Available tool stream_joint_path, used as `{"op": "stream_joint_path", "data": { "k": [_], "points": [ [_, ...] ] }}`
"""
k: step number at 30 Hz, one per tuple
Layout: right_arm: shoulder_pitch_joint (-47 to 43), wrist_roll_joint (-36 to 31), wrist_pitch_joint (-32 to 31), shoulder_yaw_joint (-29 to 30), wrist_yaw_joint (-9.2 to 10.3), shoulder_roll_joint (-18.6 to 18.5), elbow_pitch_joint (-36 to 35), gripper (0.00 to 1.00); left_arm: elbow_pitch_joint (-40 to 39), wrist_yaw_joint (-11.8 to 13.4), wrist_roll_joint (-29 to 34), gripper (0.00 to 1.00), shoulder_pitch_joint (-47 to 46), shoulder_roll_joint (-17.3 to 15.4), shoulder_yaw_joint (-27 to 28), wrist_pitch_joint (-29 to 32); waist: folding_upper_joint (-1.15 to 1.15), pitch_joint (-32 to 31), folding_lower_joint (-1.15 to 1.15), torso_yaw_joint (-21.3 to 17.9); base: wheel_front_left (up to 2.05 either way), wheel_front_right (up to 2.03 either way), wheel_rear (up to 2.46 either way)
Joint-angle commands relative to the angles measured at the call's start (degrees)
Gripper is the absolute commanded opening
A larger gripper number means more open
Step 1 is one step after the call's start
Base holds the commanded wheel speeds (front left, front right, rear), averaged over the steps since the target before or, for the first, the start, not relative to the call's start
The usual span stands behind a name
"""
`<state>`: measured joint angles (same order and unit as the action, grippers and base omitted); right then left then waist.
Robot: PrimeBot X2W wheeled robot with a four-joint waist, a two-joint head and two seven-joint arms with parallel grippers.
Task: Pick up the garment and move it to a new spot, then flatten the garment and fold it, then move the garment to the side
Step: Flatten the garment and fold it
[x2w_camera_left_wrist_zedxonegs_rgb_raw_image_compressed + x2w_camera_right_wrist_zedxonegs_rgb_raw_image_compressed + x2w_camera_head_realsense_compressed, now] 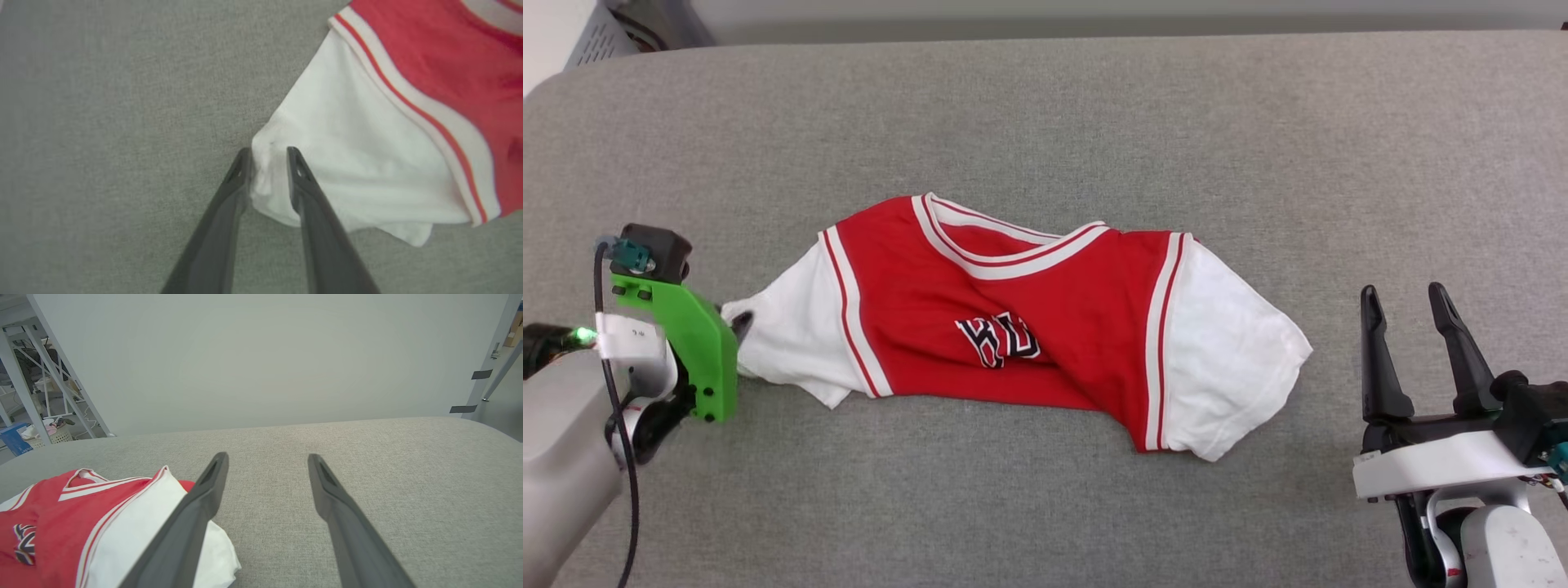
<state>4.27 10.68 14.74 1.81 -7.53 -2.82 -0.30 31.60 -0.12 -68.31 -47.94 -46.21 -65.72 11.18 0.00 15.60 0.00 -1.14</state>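
The garment (1086,310), a red jersey with white sleeves, striped trim and black letters, lies crumpled across the middle of the grey surface. Its lower part is bunched up under the chest. My left gripper (740,325) is at the tip of the garment's left sleeve (367,143). In the left wrist view, the left gripper (268,152) has its jaws a little apart, with the white sleeve corner lying between them. My right gripper (1402,291) stands open to the right of the other sleeve, apart from it. Nothing is between the jaws of the right gripper (268,456), and the garment (102,522) lies to its left.
The grey fabric-covered surface (1045,114) stretches wide behind and in front of the garment. A grey basket (605,33) sits beyond its far left corner. A pale wall panel (261,355) rises behind the surface, with metal frames (24,375) to its left.
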Motion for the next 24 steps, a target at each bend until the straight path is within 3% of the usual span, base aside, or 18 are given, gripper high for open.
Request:
{"op": "stream_joint_path", "data": {
  "k": [1,8,9,12,18,22,24],
  "points": [
    [-0.39,-0.79,0.26,0.39,0.04,-0.06,-0.23,1.0,0.58,1.16,1.88,1.0,0.73,0.86,0.9,-3.94,0.0,-1.44,0.0,0.38,0.0,0.0,0.0],
    [0.26,-2.63,0.26,2.15,0.04,-0.84,-2.09,1.0,-0.56,6.77,4.69,1.0,3.95,3.88,4.96,-22.57,0.0,-5.15,0.0,1.93,0.0,0.0,0.0],
    [1.13,-2.61,0.26,2.42,0.04,-1.98,-2.88,1.0,-2.07,8.91,5.72,1.0,5.3,4.37,6.3,-24.98,0.0,-5.91,0.0,2.36,0.0,0.0,0.0],
    [2.56,-2.17,0.26,2.05,0.04,-4.5,-3.55,1.0,-5.25,12.12,8.13,1.0,7.53,5.09,9.66,-26.06,0.0,-6.77,0.0,3.02,0.0,0.0,0.0],
    [6.53,0.57,0.26,-1.88,0.04,-13.35,-2.24,1.0,-17.52,19.33,21.08,1.0,17.87,8.69,24.43,-26.16,0.0,-7.67,0.0,4.16,0.0,0.0,0.0],
    [9.37,4.94,-0.03,-8.38,0.04,-21.45,2.29,1.0,-22.73,21.33,28.85,1.0,25.56,12.12,32.28,-26.16,0.0,-8.0,0.0,4.62,0.0,0.0,0.0],
    [11.25,7.95,-3.11,-12.58,0.04,-25.39,3.6,1.0,-24.96,21.8,32.43,1.0,28.91,14.04,35.69,-26.17,0.0,-7.97,0.0,4.82,0.0,0.0,0.0]
  ]
}}
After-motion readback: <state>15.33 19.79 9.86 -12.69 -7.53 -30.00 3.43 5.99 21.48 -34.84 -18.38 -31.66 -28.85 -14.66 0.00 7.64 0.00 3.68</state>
